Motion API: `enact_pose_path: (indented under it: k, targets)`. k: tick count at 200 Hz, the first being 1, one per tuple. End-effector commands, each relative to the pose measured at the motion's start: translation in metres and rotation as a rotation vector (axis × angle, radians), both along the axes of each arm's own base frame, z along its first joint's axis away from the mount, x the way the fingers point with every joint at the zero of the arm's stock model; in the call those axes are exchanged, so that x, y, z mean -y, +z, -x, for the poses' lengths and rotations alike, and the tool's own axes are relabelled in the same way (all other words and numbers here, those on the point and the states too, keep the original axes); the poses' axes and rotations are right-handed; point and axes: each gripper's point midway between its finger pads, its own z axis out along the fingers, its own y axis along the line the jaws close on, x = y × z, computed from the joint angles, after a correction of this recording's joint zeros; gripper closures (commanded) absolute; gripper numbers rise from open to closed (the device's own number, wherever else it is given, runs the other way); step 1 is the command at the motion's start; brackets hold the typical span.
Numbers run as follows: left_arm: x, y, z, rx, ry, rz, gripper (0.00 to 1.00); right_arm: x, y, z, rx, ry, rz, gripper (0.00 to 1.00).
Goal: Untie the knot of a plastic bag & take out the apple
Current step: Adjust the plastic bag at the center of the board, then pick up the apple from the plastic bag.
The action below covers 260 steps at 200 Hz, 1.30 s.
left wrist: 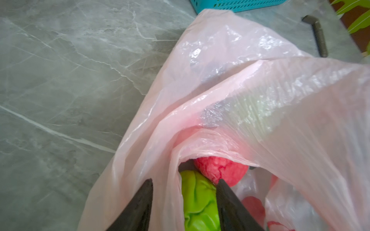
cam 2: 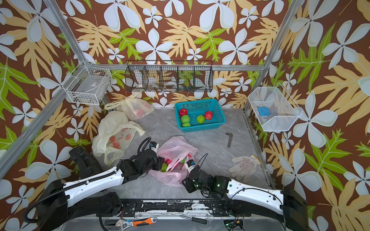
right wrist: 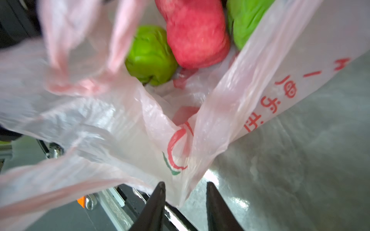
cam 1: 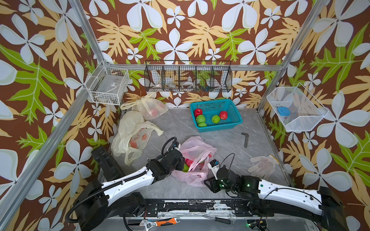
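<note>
Half of the task is judged to be done. No knot is seen on the pink bag point(cam 1: 197, 146), which lies on the table between the two arms, and its mouth is spread open in both wrist views. The taking out is not yet done: at least one green apple point(left wrist: 198, 200) and one red apple point(left wrist: 220, 170) are seen inside the bag, and more fruit is seen in the right wrist view. Five fruits are already lying in the blue basket point(cam 1: 210, 102) at the far side of the table, well apart from the bag.

The left gripper point(left wrist: 184, 181) is placed at the mouth of the bag with its jaws apart. The green apple is found between the two jaws, close against one of them. A fold of the bag wall seems to be caught between the other jaw and the apple, so a firm grip on the apple cannot be confirmed. The red apple is lying just beyond the jaw tips, touching the green one.

The right gripper point(right wrist: 185, 184) is also released, its jaws parted. A corner of the bag's edge hangs at the gap between the tips, but it is not pinched. The apples are lying deeper in the bag, well apart from these jaws.
</note>
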Motion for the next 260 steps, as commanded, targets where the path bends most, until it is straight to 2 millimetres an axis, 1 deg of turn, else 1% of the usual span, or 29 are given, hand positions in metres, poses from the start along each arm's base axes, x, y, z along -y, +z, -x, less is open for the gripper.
enact_pose_path:
  k: [1, 14, 28, 41, 60, 77, 88, 109, 120, 141, 153, 166, 183, 200, 204, 209, 214, 223, 229, 243, 260]
  targets:
    - [-0.001, 0.003, 0.012, -0.022, -0.004, 0.033, 0.44, 0.015, 0.014, -0.009, 0.056, -0.065, 0.021, 0.66]
    - [-0.001, 0.005, 0.018, -0.029, -0.001, 0.052, 0.43, 0.012, 0.026, -0.013, 0.085, -0.062, 0.005, 0.68]
    - [-0.003, 0.000, 0.028, -0.054, 0.002, 0.055, 0.43, 0.005, 0.033, -0.015, 0.102, -0.040, 0.015, 0.70]
    - [-0.005, -0.008, 0.036, -0.083, 0.007, 0.057, 0.43, -0.003, 0.035, -0.019, 0.114, -0.012, 0.039, 0.73]
    - [-0.006, -0.026, 0.052, -0.134, 0.000, 0.057, 0.44, -0.018, 0.032, -0.026, 0.123, 0.015, 0.074, 0.77]
    - [-0.009, -0.041, 0.063, -0.164, 0.003, 0.043, 0.48, -0.043, 0.039, -0.030, 0.129, 0.063, 0.039, 0.80]
    - [-0.011, -0.046, 0.067, -0.178, 0.010, 0.043, 0.50, -0.061, 0.045, -0.031, 0.123, 0.093, 0.003, 0.81]
    - [-0.015, -0.054, 0.072, -0.190, 0.028, 0.048, 0.58, -0.089, 0.054, -0.029, 0.131, 0.154, -0.039, 0.83]
    - [-0.016, -0.054, 0.071, -0.184, 0.038, 0.059, 0.65, -0.100, 0.054, -0.027, 0.133, 0.190, -0.036, 0.83]
    - [-0.017, -0.053, 0.069, -0.165, 0.050, 0.073, 0.74, -0.112, 0.038, -0.024, 0.105, 0.236, 0.006, 0.84]
    - [-0.018, -0.052, 0.068, -0.159, 0.054, 0.073, 0.78, -0.113, 0.027, -0.026, 0.100, 0.238, 0.036, 0.84]
    - [-0.019, -0.053, 0.068, -0.159, 0.053, 0.068, 0.81, -0.114, 0.016, -0.030, 0.103, 0.234, 0.071, 0.82]
    - [-0.020, -0.056, 0.068, -0.162, 0.054, 0.055, 0.84, -0.113, 0.005, -0.037, 0.116, 0.221, 0.128, 0.77]
    - [-0.020, -0.057, 0.068, -0.163, 0.054, 0.052, 0.85, -0.114, 0.001, -0.045, 0.141, 0.212, 0.166, 0.67]
    - [-0.019, -0.057, 0.068, -0.166, 0.055, 0.052, 0.84, -0.115, 0.000, -0.046, 0.148, 0.213, 0.174, 0.63]
    - [-0.019, -0.057, 0.068, -0.166, 0.056, 0.052, 0.81, -0.115, -0.001, -0.048, 0.154, 0.213, 0.181, 0.59]
    - [-0.019, -0.057, 0.068, -0.167, 0.059, 0.054, 0.76, -0.117, -0.002, -0.050, 0.162, 0.215, 0.189, 0.53]
    - [-0.019, -0.058, 0.068, -0.171, 0.065, 0.057, 0.63, -0.119, -0.004, -0.052, 0.177, 0.225, 0.205, 0.44]
    - [-0.019, -0.058, 0.068, -0.174, 0.067, 0.060, 0.57, -0.121, -0.004, -0.054, 0.188, 0.236, 0.219, 0.40]
    - [-0.020, -0.060, 0.068, -0.179, 0.076, 0.060, 0.47, -0.125, -0.008, -0.058, 0.206, 0.263, 0.259, 0.34]
    - [-0.024, -0.065, 0.068, -0.184, 0.095, 0.049, 0.43, -0.128, -0.018, -0.062, 0.221, 0.289, 0.316, 0.29]
